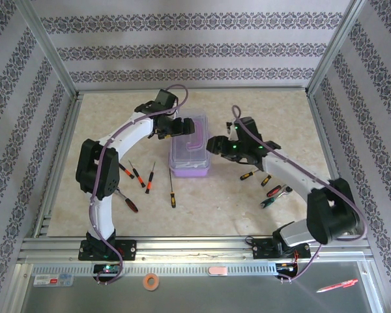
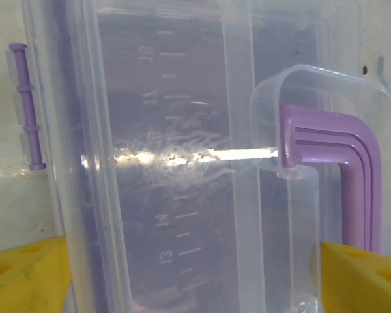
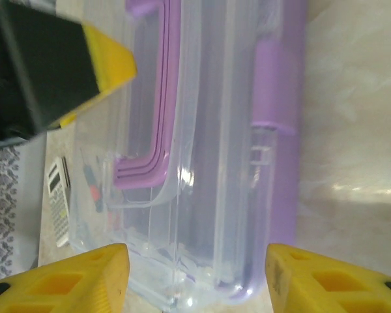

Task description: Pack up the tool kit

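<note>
The tool kit case (image 1: 190, 149) is lilac with a clear lid and lies mid-table. My left gripper (image 1: 174, 128) hovers at its far left side. In the left wrist view the left gripper (image 2: 195, 283) is open, its yellow fingertips (image 2: 26, 277) spread wide over the clear lid (image 2: 176, 163) beside the purple handle (image 2: 352, 156). My right gripper (image 1: 215, 145) is at the case's right side. The right gripper (image 3: 195, 280) is open and is beside the case's long edge; I cannot tell if it touches. Loose screwdrivers (image 1: 138, 175) lie on the left, and more tools, among them a wrench (image 1: 277, 192), lie on the right.
A long screwdriver (image 1: 173, 199) and a red-handled tool (image 1: 128, 203) lie in front of the case. A grey calculator (image 3: 57, 195) lies beyond the case in the right wrist view. Metal frame rails (image 1: 58, 163) and patterned walls (image 1: 195, 49) border the table.
</note>
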